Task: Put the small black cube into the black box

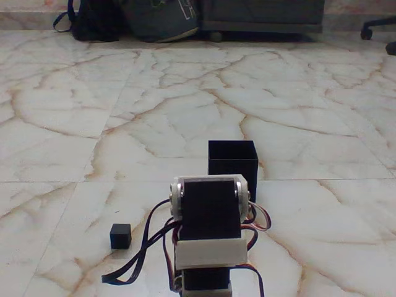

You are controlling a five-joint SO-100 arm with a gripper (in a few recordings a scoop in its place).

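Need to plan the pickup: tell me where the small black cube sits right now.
In the fixed view the small black cube rests on the marble floor at lower left, left of the arm and apart from it, nearer the camera than the black box.

The arm (pixel 209 238) showed black servo blocks framed in white plastic, a rounded white bracket capping the upper block and a flat white band below it. Red, black and dark wires looped out either side of that band, one dark cable trailing leftward.
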